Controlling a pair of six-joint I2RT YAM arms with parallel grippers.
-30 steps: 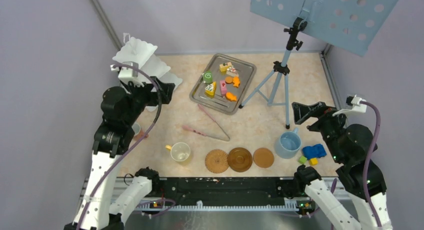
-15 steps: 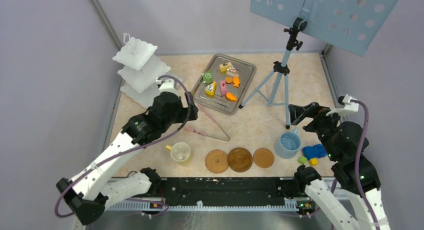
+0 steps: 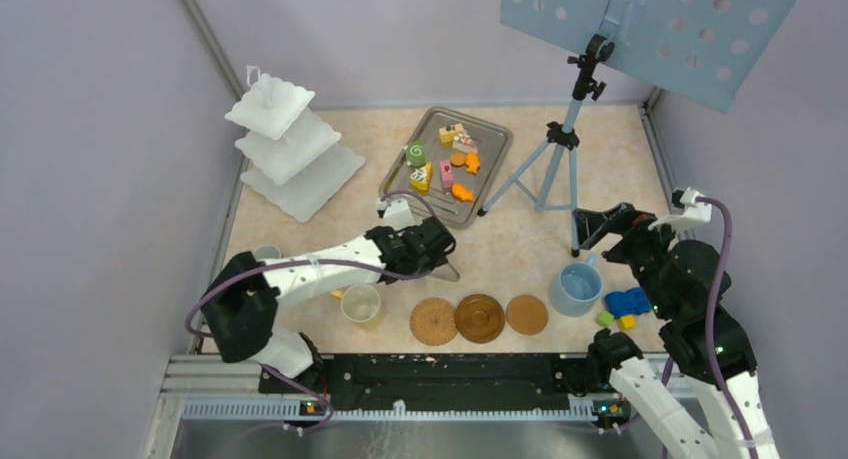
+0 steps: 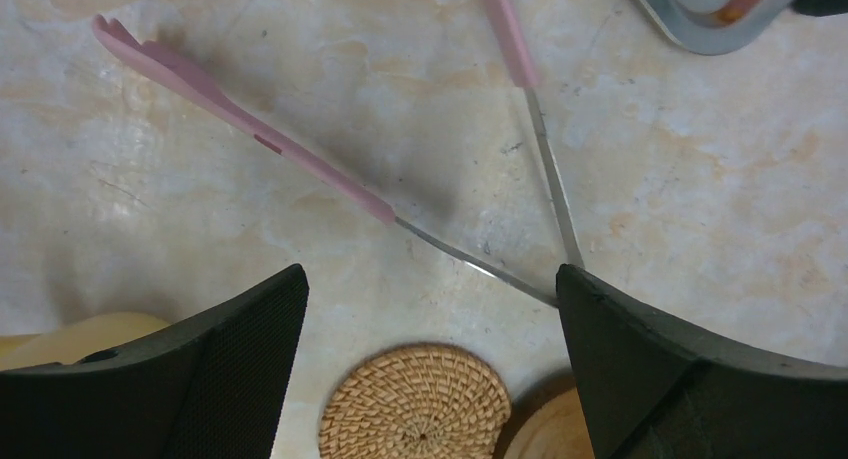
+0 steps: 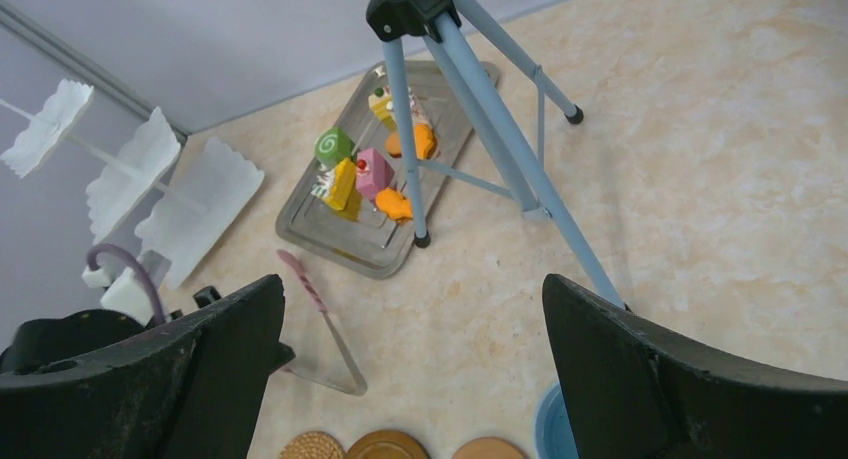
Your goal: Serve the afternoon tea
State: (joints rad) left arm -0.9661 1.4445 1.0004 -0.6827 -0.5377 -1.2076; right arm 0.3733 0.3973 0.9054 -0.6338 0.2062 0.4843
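Left gripper (image 4: 430, 279): fingers spread, straddling the pink tongs (image 4: 300, 164) at their hinge, probably to take them as the serving tool.
Right gripper (image 5: 410, 289): spread, empty, waiting aside.
Pastries (image 3: 447, 172): on the metal tray (image 3: 500, 139); the 3-tier stand (image 3: 290, 144) is bare.

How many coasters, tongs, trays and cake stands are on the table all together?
Coasters: 3
Tongs: 1
Tray: 1
Cake stand: 1
Total: 6

Bright, even light; soft shadows
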